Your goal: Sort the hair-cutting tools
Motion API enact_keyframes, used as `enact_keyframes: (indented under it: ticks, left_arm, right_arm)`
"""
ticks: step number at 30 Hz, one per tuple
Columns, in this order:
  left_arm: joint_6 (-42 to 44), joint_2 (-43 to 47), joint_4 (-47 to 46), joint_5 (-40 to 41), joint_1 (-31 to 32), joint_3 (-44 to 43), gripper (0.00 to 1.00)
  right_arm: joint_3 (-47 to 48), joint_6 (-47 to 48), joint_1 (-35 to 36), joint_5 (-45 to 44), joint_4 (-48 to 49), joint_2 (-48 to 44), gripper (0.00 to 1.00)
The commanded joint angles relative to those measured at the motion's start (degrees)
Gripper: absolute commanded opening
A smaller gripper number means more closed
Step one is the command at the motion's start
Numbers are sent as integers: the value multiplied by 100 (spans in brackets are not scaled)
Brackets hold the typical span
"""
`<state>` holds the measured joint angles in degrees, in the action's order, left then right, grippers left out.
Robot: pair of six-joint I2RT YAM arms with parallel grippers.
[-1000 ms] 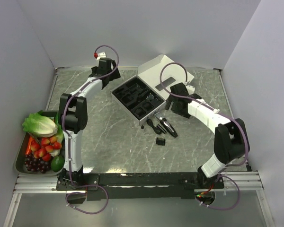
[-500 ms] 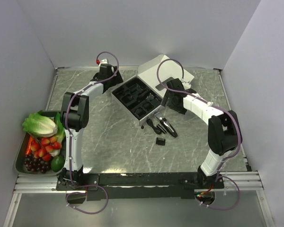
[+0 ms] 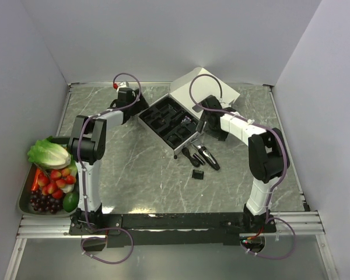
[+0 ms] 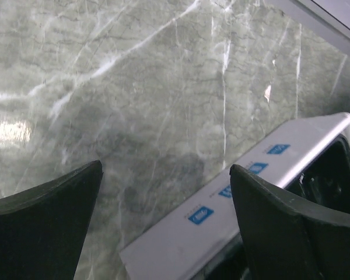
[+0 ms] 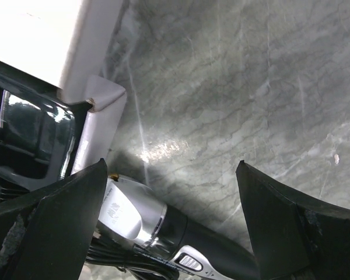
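Sitting on bench: white box, lid open.
Left end effector: released, empty, beside box edge.
Right end effector: released, empty, above clipper.
Clipper handling: lay flat by box corner; likely rigid, slick; grip mid-body.
Comb attachment: nearer, apart; light.

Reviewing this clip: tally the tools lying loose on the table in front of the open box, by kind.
Hair clipper: 1
Small black pieces: at least 4 (one lies apart, one by the box corner, two seem to lie beside the clipper; that cluster is hard to separate)
Total: at least 5
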<state>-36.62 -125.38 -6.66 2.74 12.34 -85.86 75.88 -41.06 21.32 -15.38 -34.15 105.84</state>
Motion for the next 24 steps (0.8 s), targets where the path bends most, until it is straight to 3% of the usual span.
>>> enact_keyframes:
  ticks: [1,11,18,24]
  left_arm:
    - [-196,585,-389,-309,49,394,96]
    - [-636,1051,-644,-319,49,1230,95]
    - [-522,1042,199,604,14,1028,95]
    - [-478,1314,182,447,-144,791,95]
  right_arm:
    - [463,36,-14,-18,40,164,100]
    - [832,485,-14,289,137,542,100]
    - [885,599,-23,176,102,587,100]
    - [692,643,-32,140,207,420,100]
